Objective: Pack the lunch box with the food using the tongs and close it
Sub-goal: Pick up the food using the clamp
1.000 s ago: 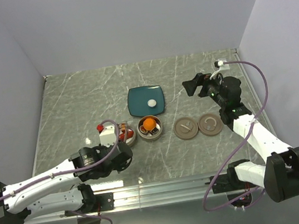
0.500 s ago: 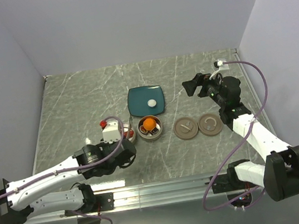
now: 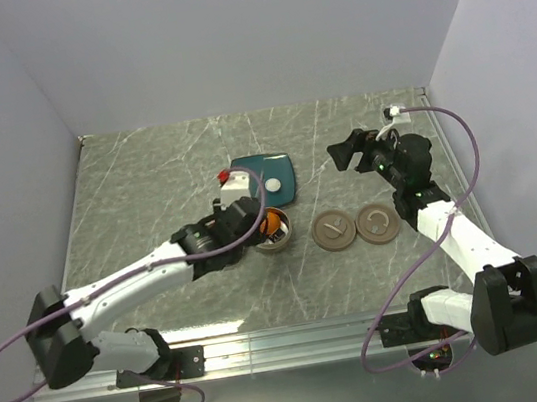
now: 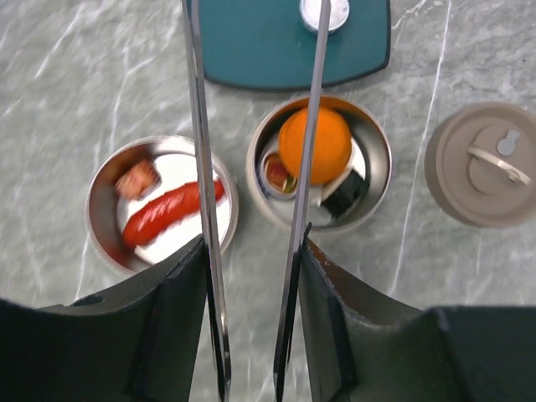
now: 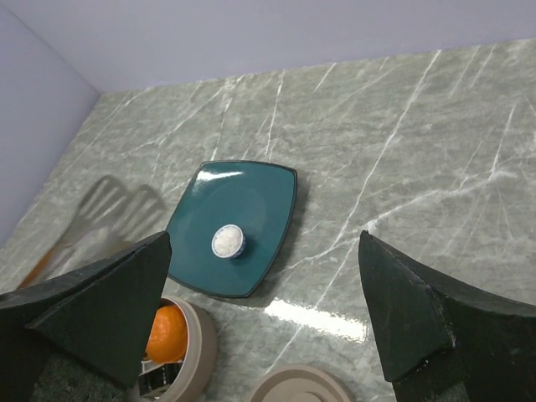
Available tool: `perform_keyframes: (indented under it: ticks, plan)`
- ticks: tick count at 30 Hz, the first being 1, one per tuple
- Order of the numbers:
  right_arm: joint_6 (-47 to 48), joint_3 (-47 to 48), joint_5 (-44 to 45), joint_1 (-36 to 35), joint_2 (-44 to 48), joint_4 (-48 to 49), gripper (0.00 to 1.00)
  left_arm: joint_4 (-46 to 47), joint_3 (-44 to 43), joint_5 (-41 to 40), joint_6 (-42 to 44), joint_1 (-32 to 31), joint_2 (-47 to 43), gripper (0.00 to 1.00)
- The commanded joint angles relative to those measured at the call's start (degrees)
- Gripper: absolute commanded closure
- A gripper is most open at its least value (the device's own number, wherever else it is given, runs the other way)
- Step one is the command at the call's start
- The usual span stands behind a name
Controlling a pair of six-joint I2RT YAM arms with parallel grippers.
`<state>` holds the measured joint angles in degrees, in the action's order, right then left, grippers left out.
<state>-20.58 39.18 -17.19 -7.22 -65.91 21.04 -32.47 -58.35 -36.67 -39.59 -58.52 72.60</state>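
Top external: left pincer (image 4: 251, 251), pinching tongs (image 4: 201, 167), moved forward over tins (image 4: 96, 205); right pincer (image 5: 265, 243) spread.

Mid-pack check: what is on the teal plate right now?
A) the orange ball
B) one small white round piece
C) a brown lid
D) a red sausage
B: the teal plate carries only one small white round piece. The orange ball lies in one tin and the red sausage in the other tin.
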Motion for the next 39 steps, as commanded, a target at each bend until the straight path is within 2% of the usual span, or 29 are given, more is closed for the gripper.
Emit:
perform_keyframes:
  ticks: [1, 5, 11, 20, 27, 39]
  plan:
    - [-0.08, 2.57, -1.0, 0.63, 0.96, 2.43, 0.01, 11.01, -3.79, 5.02, 9.26, 2.44, 3.86, 0.49]
    - [-0.16, 2.22, -1.27, 0.72, 1.22, 2.52, 0.01, 14.79, -5.2, 9.41, 11.55, 4.82, 9.3, 0.48]
    - [-0.25, 1.87, -1.44, 1.07, 1.75, 2.78, 0.01, 15.33, -6.69, 10.91, 12.35, 6.58, 14.05, 0.47]
    - [-0.34, 1.6, -1.71, 1.25, 1.93, 2.69, 0.01, 12.96, -6.69, 14.07, 10.77, 7.72, 17.93, 0.46]
    - [-0.52, 1.25, -1.71, 1.25, 2.19, 2.78, 0.01, 11.2, -5.47, 15.39, 9.71, 7.72, 16.88, 0.46]
    - [-0.52, 1.16, -1.62, 1.33, 2.45, 2.69, 0.01, 10.15, -5.64, 17.15, 9.8, 7.81, 17.32, 0.6]
